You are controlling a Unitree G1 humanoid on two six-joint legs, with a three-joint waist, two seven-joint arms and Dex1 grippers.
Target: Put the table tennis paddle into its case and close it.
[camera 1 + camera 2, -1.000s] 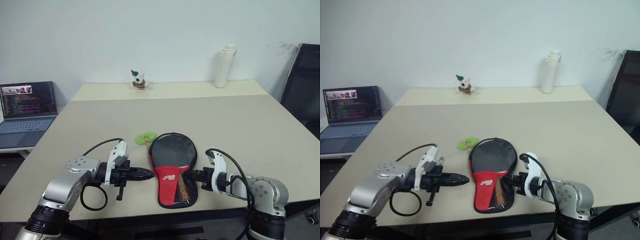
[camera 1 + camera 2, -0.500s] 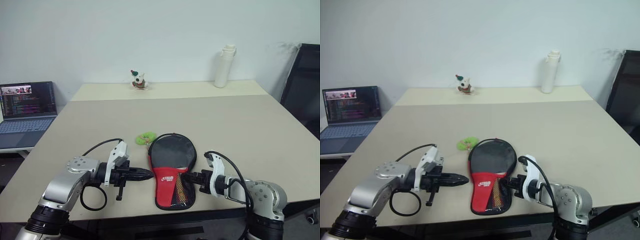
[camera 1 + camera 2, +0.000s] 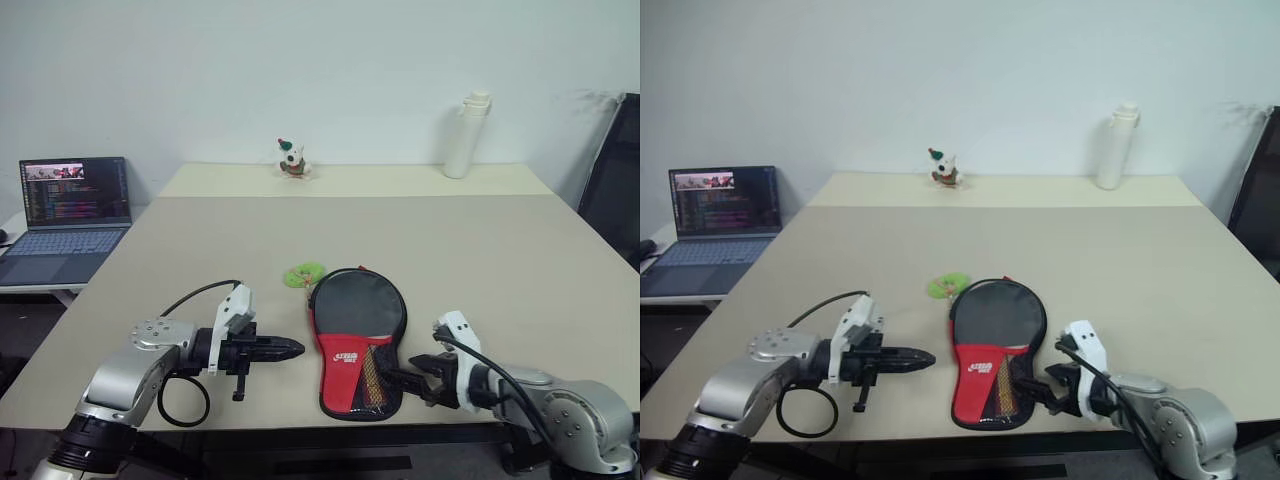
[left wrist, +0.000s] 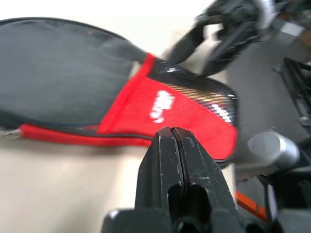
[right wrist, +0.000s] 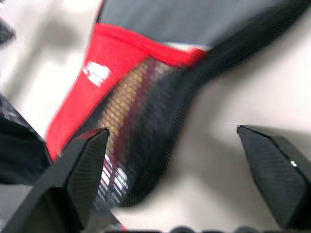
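Observation:
The black case (image 3: 358, 318) lies flat near the table's front edge, its red logo panel (image 3: 347, 357) and mesh pocket (image 3: 378, 378) towards me. The table tennis paddle is inside: only its light-wood handle (image 5: 127, 92) shows through the mesh. My left gripper (image 3: 296, 349) is shut and empty, level just left of the case with its tip (image 4: 171, 131) aimed at the red panel. My right gripper (image 3: 408, 378) stands open just right of the case's narrow end, its fingers (image 5: 85, 170) spread wide and apart from the fabric.
A small yellow-green flat ring-like object (image 3: 303, 275) lies just beyond the case. At the table's far edge stand a small toy figure (image 3: 292, 160) and a white bottle (image 3: 468, 135). An open laptop (image 3: 70, 200) sits on a side table at the left; a black chair (image 3: 620, 170) is at the right.
My right gripper has let go of the case's narrow end, opened wide and drawn back to the right. The left gripper has stayed put. The camera view has shifted.

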